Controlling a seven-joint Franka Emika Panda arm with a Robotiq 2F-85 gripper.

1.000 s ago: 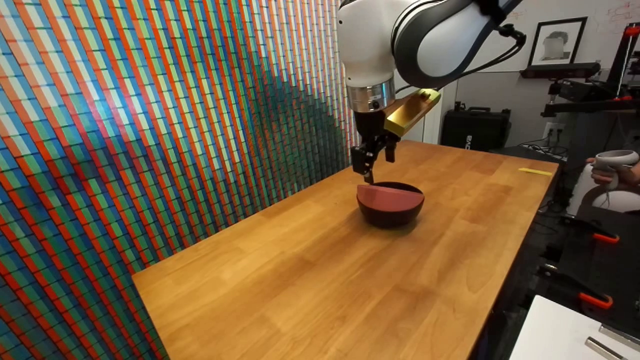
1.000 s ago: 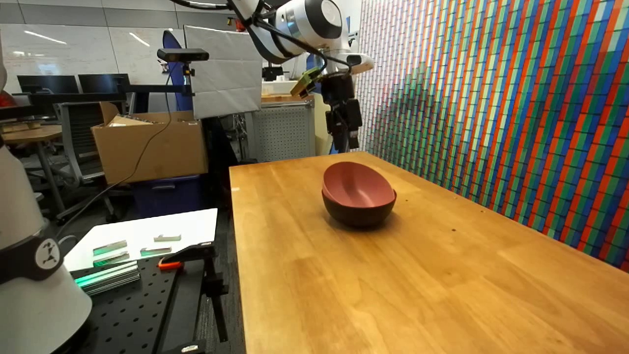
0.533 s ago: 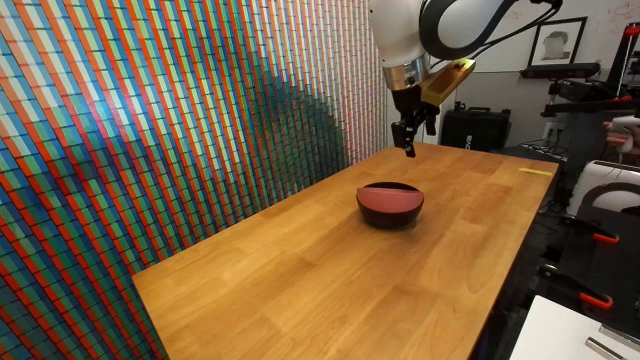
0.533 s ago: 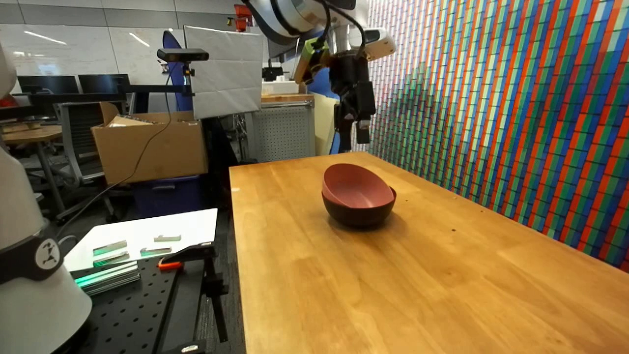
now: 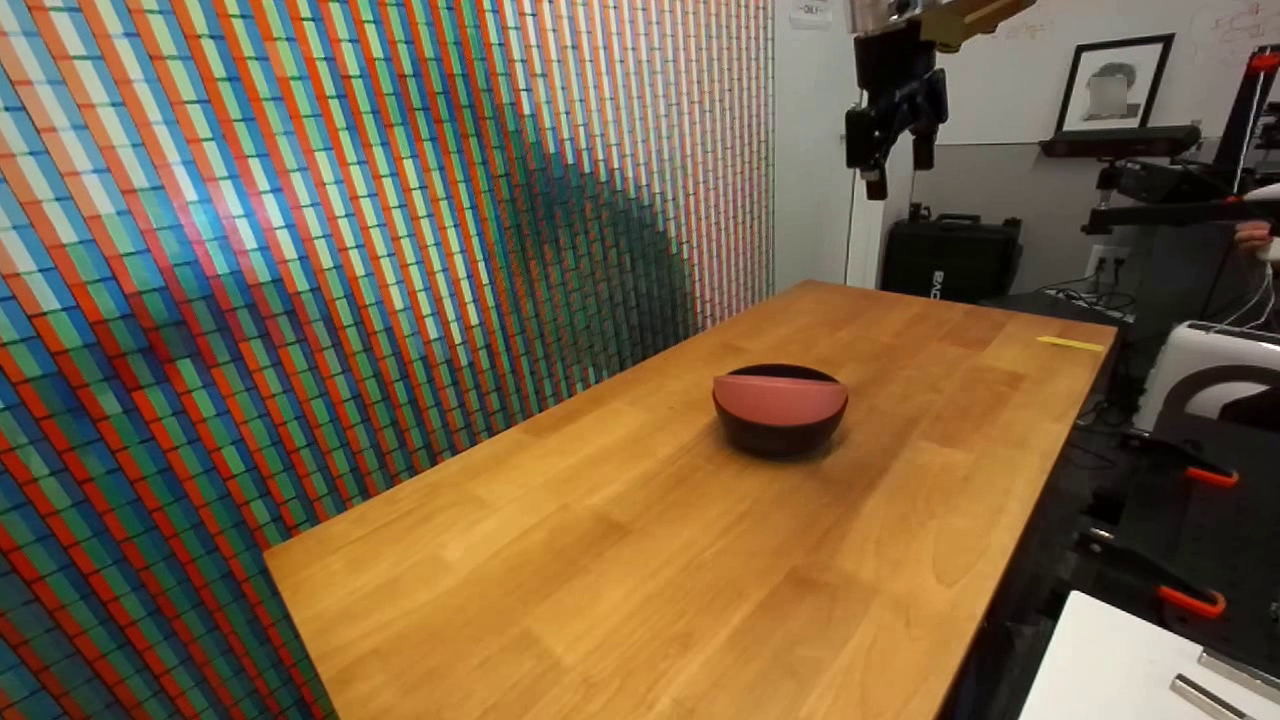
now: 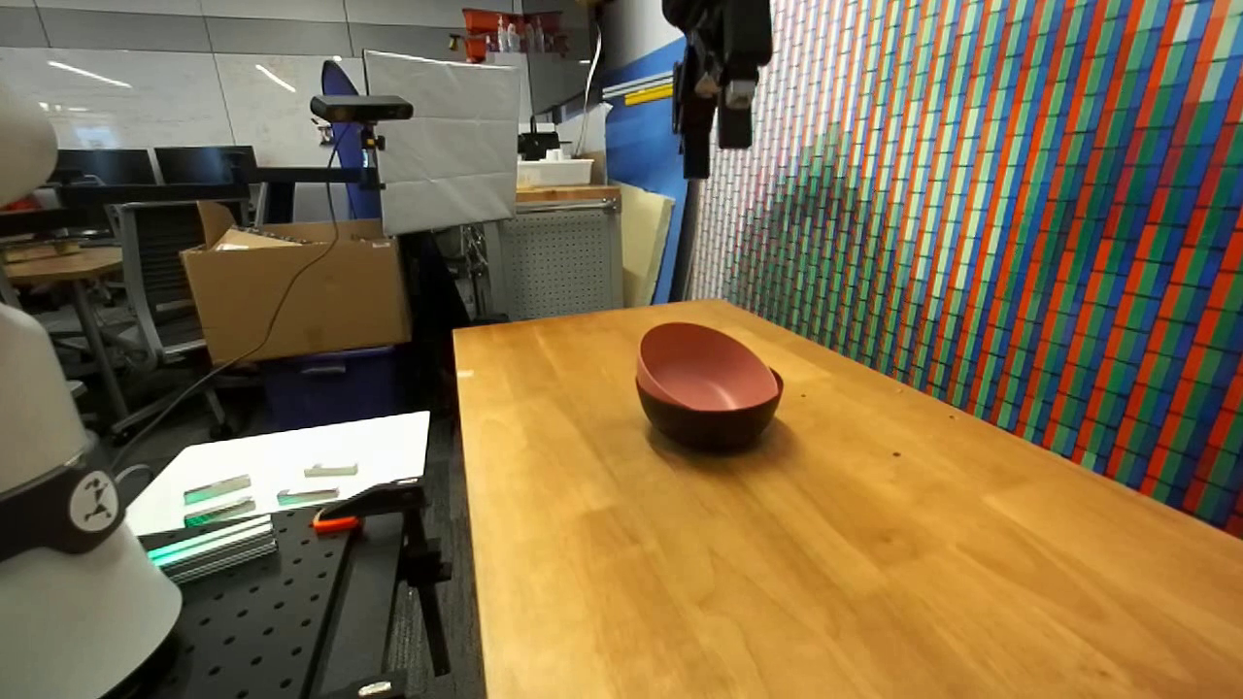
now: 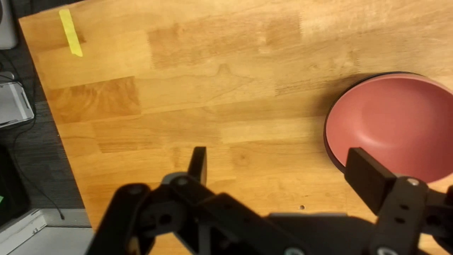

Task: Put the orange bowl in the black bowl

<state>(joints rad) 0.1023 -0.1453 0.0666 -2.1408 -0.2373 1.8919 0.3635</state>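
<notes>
In an exterior view, right of centre, the orange bowl (image 5: 780, 402) lies tilted inside the black bowl (image 5: 778, 440) on the table (image 5: 620, 560); the gripper (image 5: 900, 172) hangs at upper right, well apart from both. In an exterior view, a box (image 6: 301, 306), contents unclear, stands above a blue bin (image 6: 330, 388) at left. In the wrist view, the fingers (image 7: 370, 179) are spread wide; at right, the black bowl's rim peeks out beside the orange bowl.

Orange bowl (image 7: 398, 120) partly outside wrist view
</notes>
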